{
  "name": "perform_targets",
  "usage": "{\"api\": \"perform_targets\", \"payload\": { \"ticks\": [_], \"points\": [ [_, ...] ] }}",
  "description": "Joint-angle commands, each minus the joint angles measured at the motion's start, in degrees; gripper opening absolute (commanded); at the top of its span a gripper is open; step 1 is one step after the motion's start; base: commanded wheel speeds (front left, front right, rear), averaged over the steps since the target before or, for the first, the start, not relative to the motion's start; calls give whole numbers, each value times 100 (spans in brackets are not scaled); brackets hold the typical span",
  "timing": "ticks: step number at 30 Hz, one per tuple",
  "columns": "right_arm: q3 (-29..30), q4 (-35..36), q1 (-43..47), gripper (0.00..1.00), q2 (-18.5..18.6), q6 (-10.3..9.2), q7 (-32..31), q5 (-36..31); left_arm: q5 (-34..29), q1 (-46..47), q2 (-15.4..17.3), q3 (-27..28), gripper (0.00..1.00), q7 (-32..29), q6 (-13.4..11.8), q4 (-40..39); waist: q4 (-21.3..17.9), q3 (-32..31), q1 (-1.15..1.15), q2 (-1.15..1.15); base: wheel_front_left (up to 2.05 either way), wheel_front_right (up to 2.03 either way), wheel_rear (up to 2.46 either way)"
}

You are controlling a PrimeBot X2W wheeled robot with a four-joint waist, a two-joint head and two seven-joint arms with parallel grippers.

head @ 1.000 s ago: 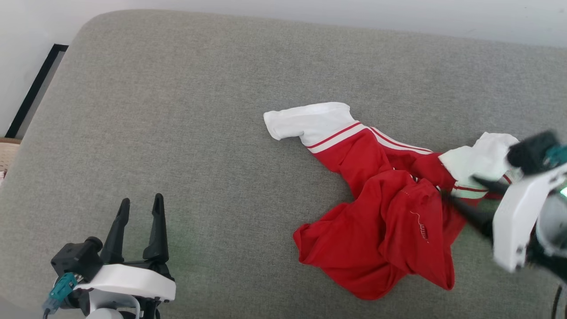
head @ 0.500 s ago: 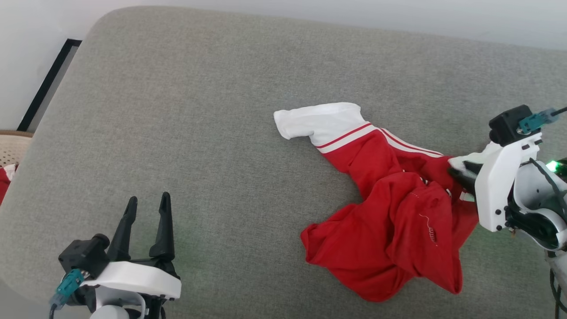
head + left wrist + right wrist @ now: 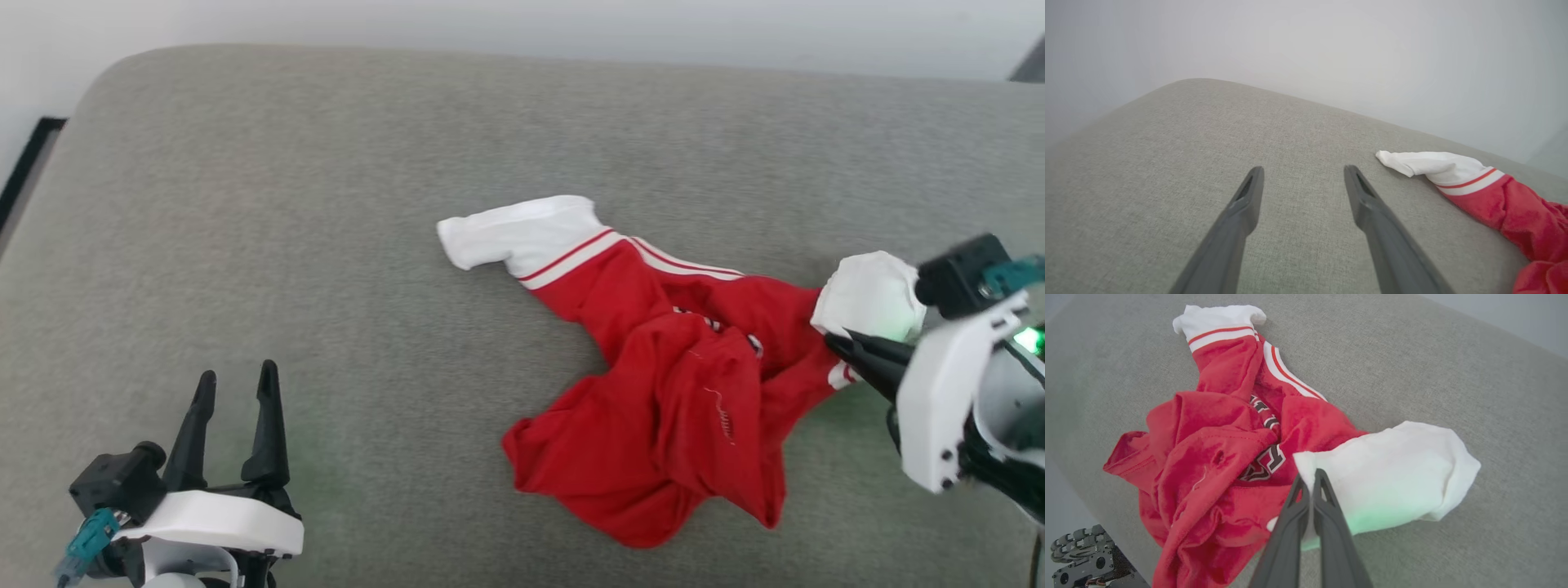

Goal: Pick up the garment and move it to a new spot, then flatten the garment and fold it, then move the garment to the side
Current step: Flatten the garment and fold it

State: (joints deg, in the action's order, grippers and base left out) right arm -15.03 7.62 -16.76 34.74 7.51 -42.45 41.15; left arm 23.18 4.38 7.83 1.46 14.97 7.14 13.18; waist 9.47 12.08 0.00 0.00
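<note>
lying crumpled, the red jersey t-shirt with white sleeves point(image 3: 653, 392) sits right of centre on the grey fabric cushion point(image 3: 286, 204), one white sleeve point(image 3: 1392, 473) pinched in the right jaws; the left jaws, spread, rest well apart leftward.

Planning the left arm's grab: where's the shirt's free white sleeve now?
In the head view, the free white sleeve lies on the grey cushion, at the left end of the red T-shirt, up and right of the open left gripper.
</note>
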Motion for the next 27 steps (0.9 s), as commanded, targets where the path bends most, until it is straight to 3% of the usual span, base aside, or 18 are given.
{"api": "perform_targets", "payload": {
  "ticks": [1,8,13,14,16,27],
  "points": [
    [94,90,132,0,-45,-4,3,-27,-55,-15,37,16,100,30,24,-3,-108,-15,0,0,0,0,0],
    [1027,566,1309,0,-560,-4,-38,-215,-81,75,70,55,100,31,20,25,-333,-2,0,0,0,0,0],
    [1514,385,1931,0,-1049,-4,46,-350,-75,107,81,48,100,31,25,47,-417,23,0,0,0,0,0],
    [1572,328,1992,14,-1127,-4,76,-391,-69,113,85,53,100,31,26,51,-429,26,0,0,0,0,0],
    [1622,202,2034,100,-1269,-3,128,-460,-62,128,94,59,100,31,27,55,-459,31,0,0,0,0,0],
    [1697,504,1686,100,-1415,-3,249,-541,135,526,456,-424,100,-550,31,-33,-639,-10,0,0,0,0,0]
  ]
}}
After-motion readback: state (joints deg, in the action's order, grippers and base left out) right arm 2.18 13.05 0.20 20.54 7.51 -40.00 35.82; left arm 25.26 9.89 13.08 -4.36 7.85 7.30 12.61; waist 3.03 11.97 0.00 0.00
